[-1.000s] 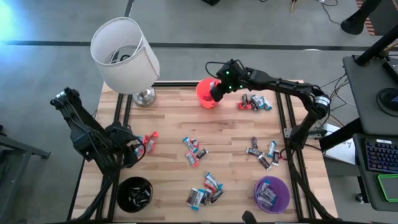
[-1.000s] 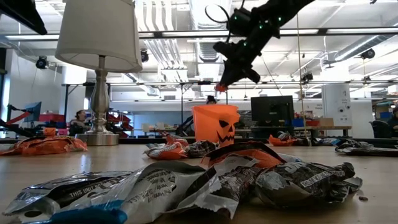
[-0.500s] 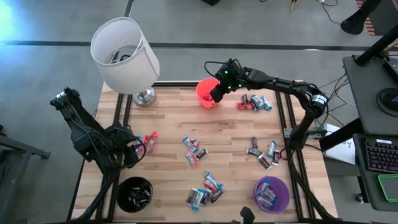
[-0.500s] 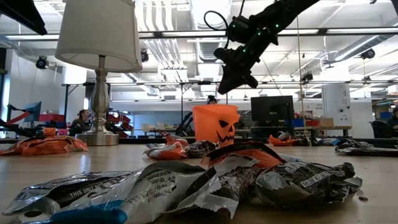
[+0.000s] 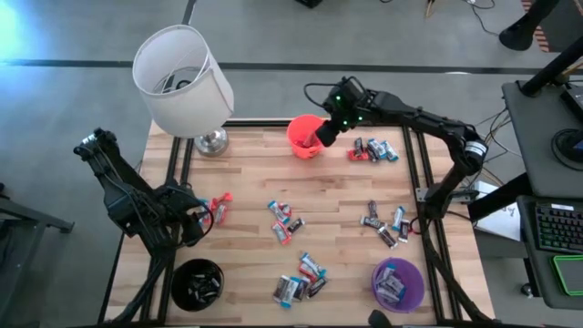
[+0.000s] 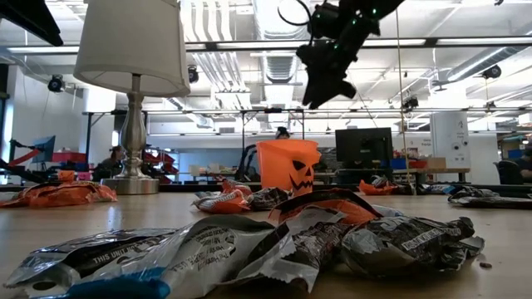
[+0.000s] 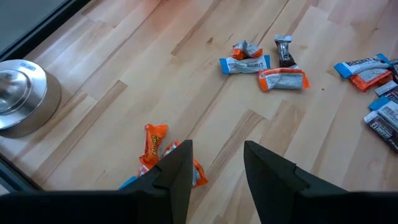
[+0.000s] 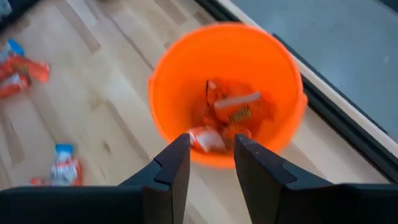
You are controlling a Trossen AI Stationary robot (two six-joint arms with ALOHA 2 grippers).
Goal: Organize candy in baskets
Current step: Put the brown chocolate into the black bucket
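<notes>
My right gripper (image 5: 322,138) hangs open above the orange basket (image 5: 305,135) at the table's far edge; in the low view it (image 6: 317,101) is well above the rim. The right wrist view shows orange candy (image 8: 233,109) lying inside the basket (image 8: 180,68), one piece (image 8: 204,140) just beyond my fingertips (image 8: 210,154). My left gripper (image 7: 214,165) waits open at the left edge, with an orange candy (image 7: 154,144) on the table beside one finger. The black basket (image 5: 198,284) and the purple basket (image 5: 397,282) stand at the near edge.
Loose candy lies in heaps: right of the orange basket (image 5: 373,150), mid-table (image 5: 284,219), toward the right (image 5: 384,223) and at the near middle (image 5: 301,278). A white-shaded lamp (image 5: 182,82) stands at the far left on a metal base (image 5: 211,141).
My right gripper has opened and let go of the red candy that it held at its tips over the orange basket. It has then risen higher above the basket and tipped a little. The left arm has kept still.
</notes>
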